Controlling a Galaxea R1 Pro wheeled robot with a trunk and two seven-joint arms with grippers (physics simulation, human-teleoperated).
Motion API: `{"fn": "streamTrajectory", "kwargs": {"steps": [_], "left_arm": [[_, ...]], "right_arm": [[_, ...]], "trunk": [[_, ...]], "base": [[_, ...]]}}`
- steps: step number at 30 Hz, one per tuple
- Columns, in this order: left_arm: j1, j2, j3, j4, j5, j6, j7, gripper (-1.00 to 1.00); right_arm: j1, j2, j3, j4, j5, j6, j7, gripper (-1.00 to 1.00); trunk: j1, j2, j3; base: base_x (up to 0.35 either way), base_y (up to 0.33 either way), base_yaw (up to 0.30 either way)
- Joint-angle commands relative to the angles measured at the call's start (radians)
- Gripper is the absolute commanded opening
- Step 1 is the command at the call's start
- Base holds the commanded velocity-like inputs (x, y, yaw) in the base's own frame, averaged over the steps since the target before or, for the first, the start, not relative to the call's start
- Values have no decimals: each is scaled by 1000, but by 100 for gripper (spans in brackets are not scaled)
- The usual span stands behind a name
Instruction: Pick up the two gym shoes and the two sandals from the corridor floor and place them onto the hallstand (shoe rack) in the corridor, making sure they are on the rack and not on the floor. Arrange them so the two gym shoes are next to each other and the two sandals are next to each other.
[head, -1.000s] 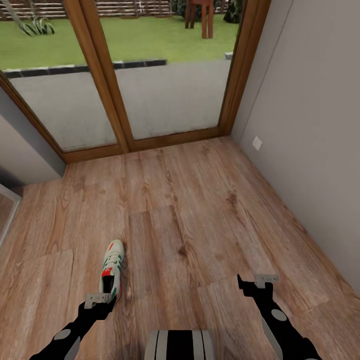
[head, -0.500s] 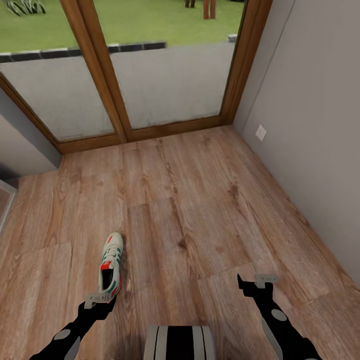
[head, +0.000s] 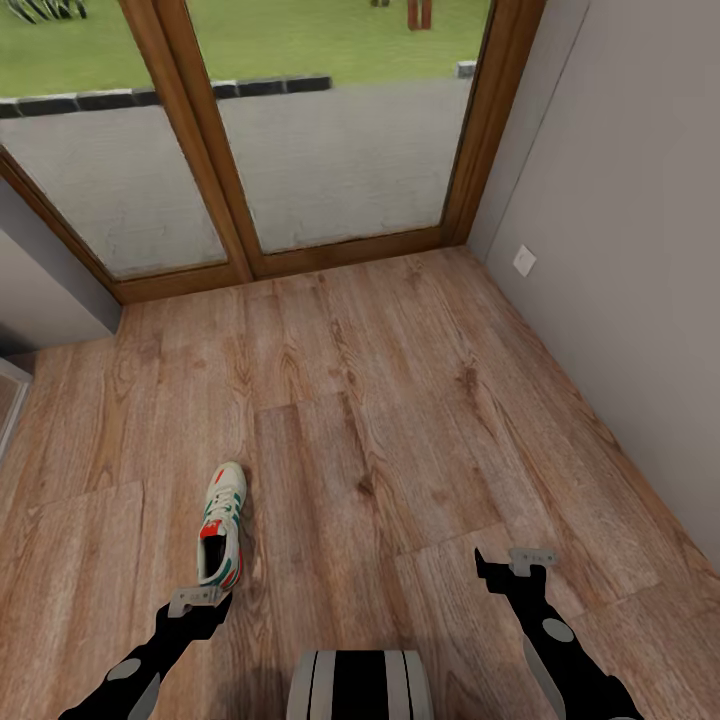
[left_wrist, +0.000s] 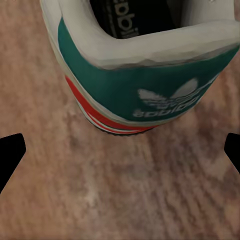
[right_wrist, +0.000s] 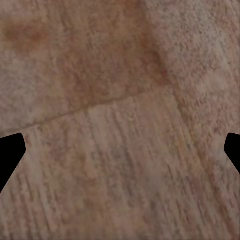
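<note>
One gym shoe lies alone on the corridor floor, toe toward the glass doors, heel just ahead of my left gripper. Through the left wrist camera I've got its green heel patch close up, fingertips spread wide on either side, gripping nothing. My right gripper hangs over bare planks, well apart from the shoe, fingers likewise parted and empty.

place: home corridor | floor: wood-grain plank floor | 12 o'clock: wood-framed glass doors onto paving and lawn | 3 o'clock: grey wall with white socket | 7 o'clock: gym shoe lying on the floor
</note>
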Motion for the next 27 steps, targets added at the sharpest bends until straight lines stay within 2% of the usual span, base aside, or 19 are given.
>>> {"fn": "streamTrajectory", "kwargs": {"steps": [1,10,27], "left_arm": [[-1,0,9,1,-9,-4,-5,100],[-1,0,9,1,-7,-5,-5,100],[-2,0,9,-1,-6,-7,-5,100]], "right_arm": [[0,0,-1,1,1,-3,1,100],[0,0,-1,1,1,-3,1,100],[0,0,-1,2,1,-3,1,100]], "trunk": [[0,0,-1],[3,-2,-31],[3,-2,-31]], "base": [[0,0,0],[0,0,0],[2,0,0]]}}
